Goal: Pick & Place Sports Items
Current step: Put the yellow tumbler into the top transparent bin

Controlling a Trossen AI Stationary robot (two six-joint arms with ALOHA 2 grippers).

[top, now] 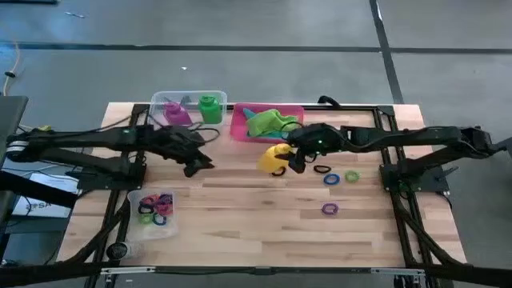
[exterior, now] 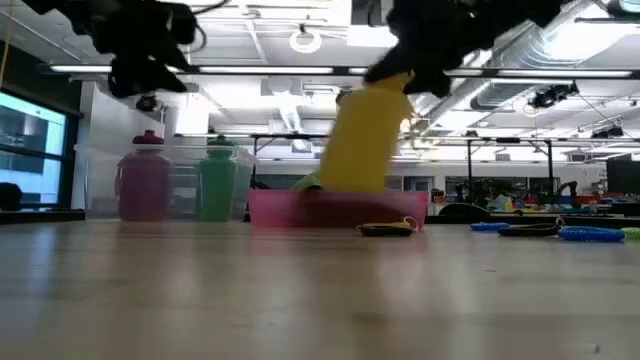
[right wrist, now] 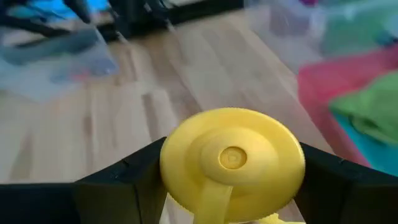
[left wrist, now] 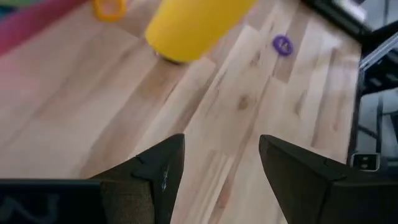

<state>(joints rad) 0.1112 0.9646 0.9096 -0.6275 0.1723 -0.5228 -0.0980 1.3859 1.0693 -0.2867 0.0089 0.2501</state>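
The right gripper (top: 290,157) is clamped on the yellow bottle (top: 274,158) and lifting it — next, probably, the tub (top: 158,101) beyond it — while the left gripper (top: 198,162) waits nearby, fingers apart.

A light wooden table (top: 240,232) stands on a grey concrete floor (top: 256,72) crossed by dark seams. Beyond it, an open workspace stretches under an exposed ceiling with silver ducts (exterior: 570,50), strip lights (exterior: 270,70) and a round lamp (exterior: 305,40); a window (exterior: 25,140) glows at one side.
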